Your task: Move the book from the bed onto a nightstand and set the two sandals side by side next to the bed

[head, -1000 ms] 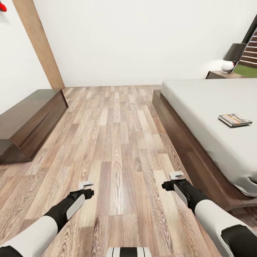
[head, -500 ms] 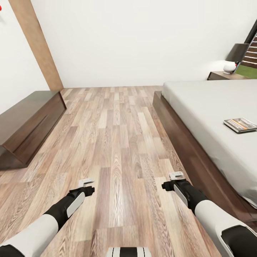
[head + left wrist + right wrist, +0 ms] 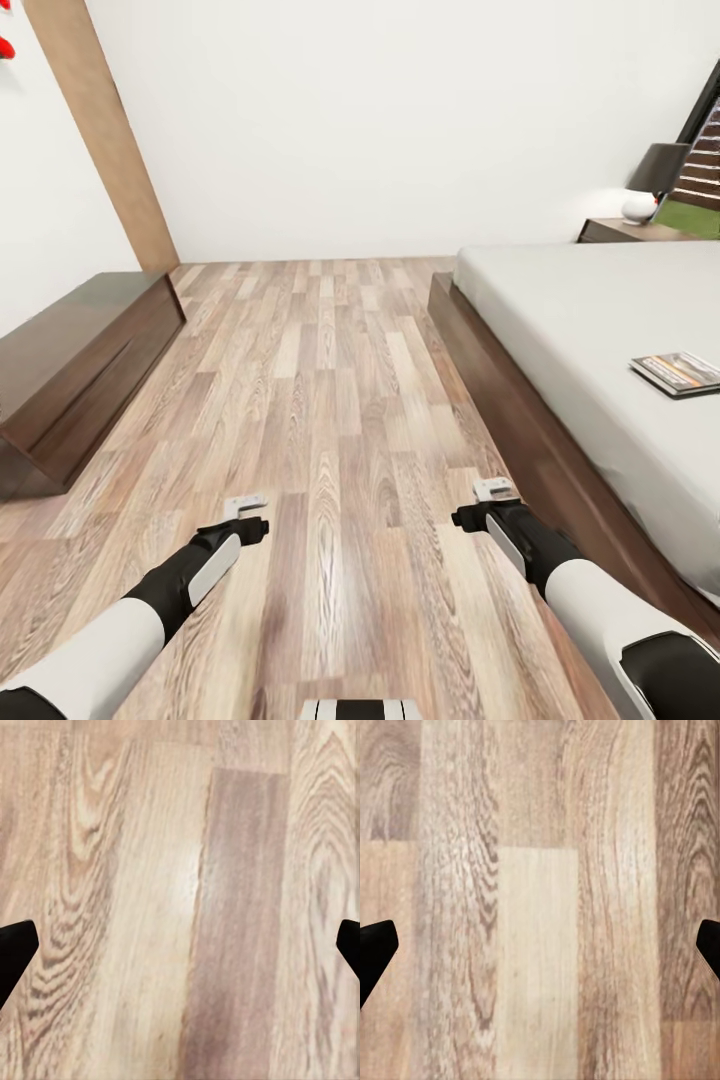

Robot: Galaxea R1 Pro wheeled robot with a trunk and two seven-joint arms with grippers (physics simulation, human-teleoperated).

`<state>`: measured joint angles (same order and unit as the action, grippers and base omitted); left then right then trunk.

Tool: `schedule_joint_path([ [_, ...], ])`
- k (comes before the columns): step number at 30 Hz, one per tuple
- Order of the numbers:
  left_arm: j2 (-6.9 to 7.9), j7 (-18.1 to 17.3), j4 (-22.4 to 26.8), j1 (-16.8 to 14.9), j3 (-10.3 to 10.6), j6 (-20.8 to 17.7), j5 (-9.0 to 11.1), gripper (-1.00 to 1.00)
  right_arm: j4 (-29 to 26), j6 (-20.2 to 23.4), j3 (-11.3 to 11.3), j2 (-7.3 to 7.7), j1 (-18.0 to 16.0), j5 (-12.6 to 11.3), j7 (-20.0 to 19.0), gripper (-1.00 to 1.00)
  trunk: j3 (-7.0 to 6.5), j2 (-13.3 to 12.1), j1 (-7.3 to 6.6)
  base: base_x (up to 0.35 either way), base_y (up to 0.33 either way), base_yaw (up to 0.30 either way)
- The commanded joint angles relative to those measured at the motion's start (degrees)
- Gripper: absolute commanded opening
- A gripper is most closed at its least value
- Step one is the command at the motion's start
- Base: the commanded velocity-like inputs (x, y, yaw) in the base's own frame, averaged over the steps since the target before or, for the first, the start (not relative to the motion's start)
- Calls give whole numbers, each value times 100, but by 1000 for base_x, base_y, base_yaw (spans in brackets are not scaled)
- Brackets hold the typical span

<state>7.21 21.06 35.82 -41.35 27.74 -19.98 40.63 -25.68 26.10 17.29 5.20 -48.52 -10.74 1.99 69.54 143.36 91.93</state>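
Observation:
The book lies flat on the light grey mattress of the bed, at the head view's right edge. Behind the bed's far corner stands a dark brown nightstand. Both arms hang low over the wood floor, left of the bed and apart from it. My left gripper is open, and in its wrist view the black fingertips sit wide apart over bare planks. My right gripper is also open, with nothing between its fingertips. The sandals are out of view.
A lamp with a dark shade and white base stands on the nightstand, beside a black-framed window. A long low dark brown cabinet runs along the left wall. A wooden post rises behind it. Wood floor stretches ahead.
The whole picture has shifted: the camera has moved forward and turned a little, so the bed and book lie further right and lower. Both arms keep their pose.

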Motion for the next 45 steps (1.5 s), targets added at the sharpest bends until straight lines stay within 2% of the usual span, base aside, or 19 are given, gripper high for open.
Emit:
schedule_joint_path([
  [1, 9, 56, 17, -4, 45, -32, 57, 100, -12, 28, 43, 8, -4, -51, 21, 100, -18, 0, -3, 15, 0, 0],
  [10, 18, 56, 183, -4, 32, -124, 54, 100, -20, 33, 44, 8, -7, -51, 21, 100, -217, -16, -29, 5, 0, 0],
  [17, 58, 97, 743, 13, 42, -229, 54, 100, -153, 47, 33, 6, -8, -51, 19, 100, -342, -297, -182, 0, 0, 0],
  [18, 63, 272, 880, 17, 44, -406, 56, 100, -472, 153, 31, 3, -8, -53, 20, 100, -360, -337, -204, 0, 0, 0],
  [24, 67, 804, 1254, 34, 52, -615, 80, 100, -1213, 570, 28, -6, -2, -95, 26, 100, -468, -578, -336, 0, 0, 0],
  [25, 68, 1038, 1603, 122, 59, -701, 89, 100, -1666, 759, 23, -8, 6, -120, 28, 100, -486, -618, -358, 0, 0, 0],
  [31, 74, 1183, 2360, 360, 42, -1192, 66, 100, -2310, 1086, -101, -9, 42, -139, 33, 100, -594, -858, -490, 0, 0, 0],
  [37, 102, 1309, 3078, 591, 26, -1503, 54, 100, -2884, 1380, -389, -4, 160, -135, 33, 100, -702, -1099, -622, 0, 0, 0],
  [39, 141, 1467, 3369, 672, 28, -1566, 68, 100, -3219, 1555, -507, 1, 271, -129, 34, 100, -737, -1179, -666, 0, 0, 0],
  [40, 169, 1623, 3568, 718, 29, -1621, 85, 100, -3560, 1705, -607, 12, 382, -124, 36, 100, -755, -1219, -688, 0, 0, 0],
  [45, 181, 1810, 3754, 764, 29, -1934, 94, 100, -4133, 1984, -711, 31, 575, -111, 99, 100, -845, -1420, -797, 0, 0, 0],
])
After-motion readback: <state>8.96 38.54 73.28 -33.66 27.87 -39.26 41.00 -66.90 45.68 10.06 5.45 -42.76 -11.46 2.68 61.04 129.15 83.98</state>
